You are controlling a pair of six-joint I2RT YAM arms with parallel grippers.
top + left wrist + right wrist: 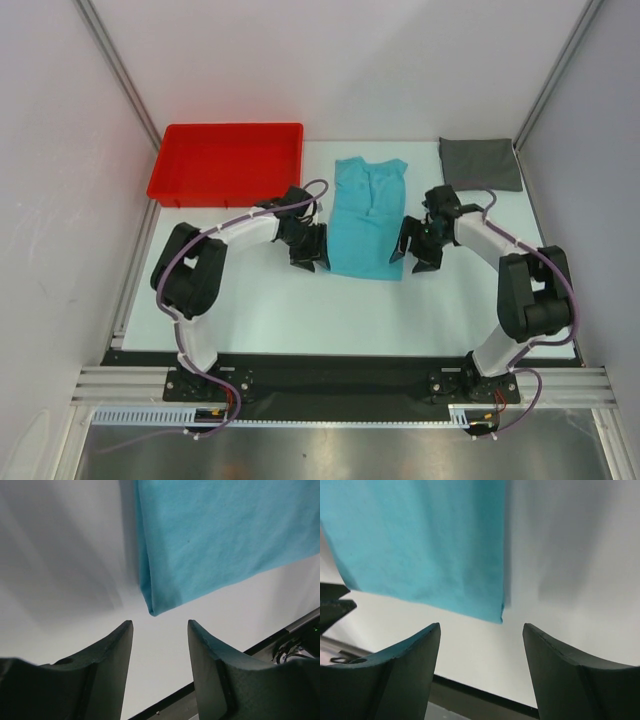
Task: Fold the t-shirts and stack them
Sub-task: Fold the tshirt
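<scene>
The turquoise t-shirt (366,214) lies flat mid-table, folded into a long strip with its collar at the far end. Its near corners show in the left wrist view (210,535) and the right wrist view (425,545). My left gripper (308,258) hovers at the strip's near left corner, open, nothing between its fingers (112,660). On the opposite side my right gripper (418,254) hangs beside the near right corner, also open and empty. The dark grey t-shirt (480,163) rests as a folded rectangle at the back right.
A red plastic tray (226,160) stands at the back left, close behind the left arm. Metal frame posts and white walls close in both sides. The black base rail (330,375) runs along the near edge.
</scene>
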